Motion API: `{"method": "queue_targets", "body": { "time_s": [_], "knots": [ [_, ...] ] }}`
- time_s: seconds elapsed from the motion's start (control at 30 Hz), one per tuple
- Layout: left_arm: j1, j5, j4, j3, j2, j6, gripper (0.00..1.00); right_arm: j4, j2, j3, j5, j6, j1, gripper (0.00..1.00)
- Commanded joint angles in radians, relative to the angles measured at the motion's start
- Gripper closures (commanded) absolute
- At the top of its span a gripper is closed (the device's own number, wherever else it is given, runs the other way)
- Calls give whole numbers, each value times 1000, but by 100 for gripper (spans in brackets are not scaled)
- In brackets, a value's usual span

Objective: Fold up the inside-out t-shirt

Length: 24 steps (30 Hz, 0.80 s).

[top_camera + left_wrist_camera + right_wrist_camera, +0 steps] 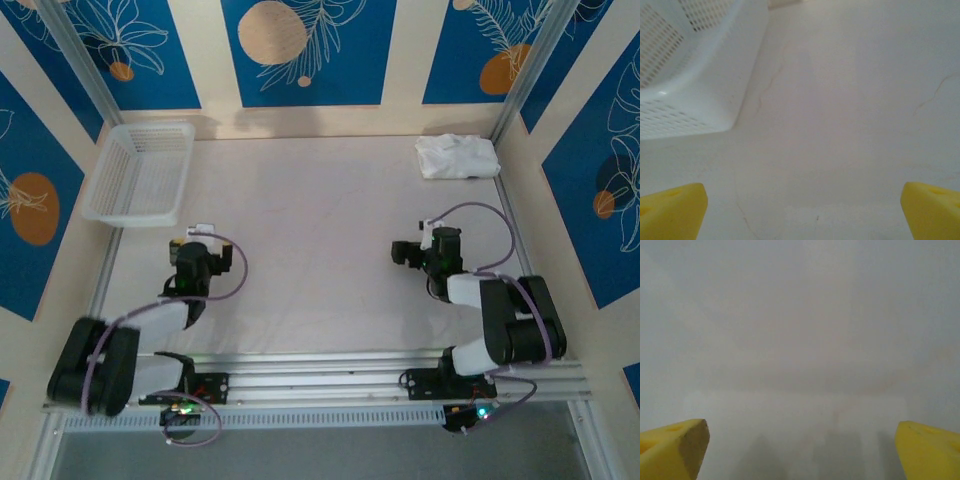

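Gaping left and right jaws; bunched t-shirt (457, 157) well apart from mesh basket (150, 128).

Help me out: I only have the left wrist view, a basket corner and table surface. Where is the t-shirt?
Observer: The t-shirt lies in a compact heap at the far right corner of the table.
Operator: Is the right arm on it?
Observer: No, the right gripper hangs open, apart from it, nearer the arm bases.
Operator: And the basket?
Observer: The basket sits in the far left corner, opposite the shirt.
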<state>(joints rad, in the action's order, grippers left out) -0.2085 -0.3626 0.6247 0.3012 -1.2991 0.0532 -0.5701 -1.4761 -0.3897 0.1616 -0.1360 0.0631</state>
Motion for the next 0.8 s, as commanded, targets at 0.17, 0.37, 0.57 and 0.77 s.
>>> {"method": "queue_targets", "body": {
  "time_s": [0.17,0.37,0.57,0.77],
  "knots": [
    [139,239,261,78,-249,-34,1,-304,-44,10,-5,-1,-68,1],
    [135,294,198,103,-230,-10,1,-303,-49,6,38,6,-51,1],
    [139,320,189,109,-233,-7,1,-271,-53,-14,-22,27,-53,1],
    [139,321,189,108,-233,-7,1,-289,-51,-5,-27,26,-55,1]
  ]
}}
